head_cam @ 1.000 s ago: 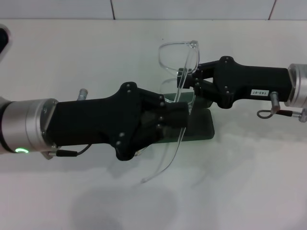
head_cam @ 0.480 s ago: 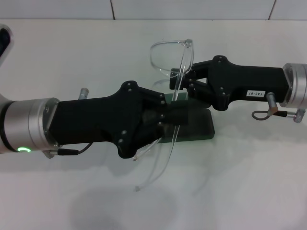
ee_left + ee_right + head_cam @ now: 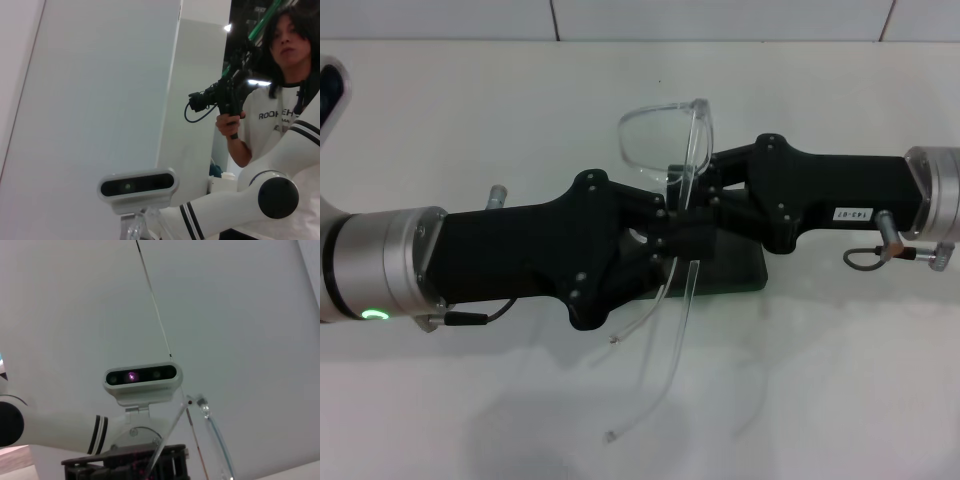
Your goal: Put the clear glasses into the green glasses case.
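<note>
The clear glasses (image 3: 665, 150) are held above the table (image 3: 840, 400) between the two grippers, lens upright at the far side, arms trailing toward the near side. The left gripper (image 3: 688, 240) and right gripper (image 3: 702, 185) meet at the frame; it is held in fingers there, but whether one gripper's or both grippers' fingers pinch it, and which, cannot be told. The green glasses case (image 3: 740, 268) lies beneath them, mostly hidden.
</note>
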